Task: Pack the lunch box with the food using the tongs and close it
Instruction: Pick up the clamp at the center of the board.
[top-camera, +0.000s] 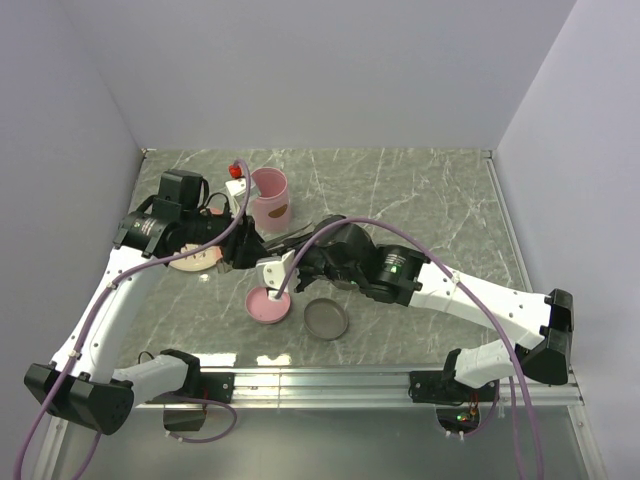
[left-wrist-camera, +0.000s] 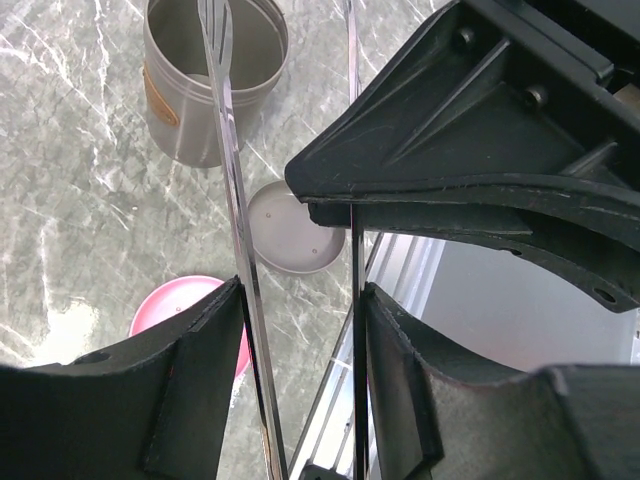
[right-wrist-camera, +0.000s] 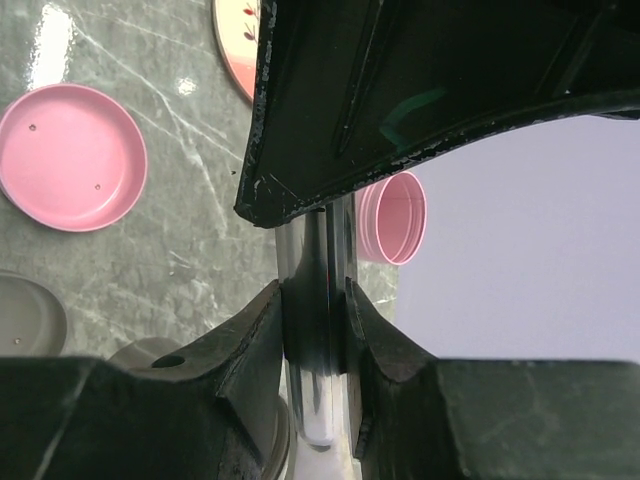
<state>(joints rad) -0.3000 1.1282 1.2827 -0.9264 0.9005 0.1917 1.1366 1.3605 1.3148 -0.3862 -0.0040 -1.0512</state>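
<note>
The silver tongs (left-wrist-camera: 238, 200) run between my left gripper's (left-wrist-camera: 300, 295) fingers, one arm against each pad, and it is closing on them. Their tips reach over a grey round tub (left-wrist-camera: 215, 90) with a brown label. My right gripper (right-wrist-camera: 318, 295) is shut on one arm of the tongs (right-wrist-camera: 320, 400). In the top view both grippers meet mid-table, left (top-camera: 245, 248) and right (top-camera: 290, 262), beside the pink lunch box tub (top-camera: 270, 198). The plate (right-wrist-camera: 235, 45) shows only an edge with a small reddish pattern on it.
A pink lid (top-camera: 268, 305) and a grey lid (top-camera: 327, 319) lie flat near the front rail (top-camera: 330, 378). The plate (top-camera: 190, 262) sits under my left arm. A small red item (top-camera: 237, 172) stands left of the pink tub. Walls close in the left, back and right.
</note>
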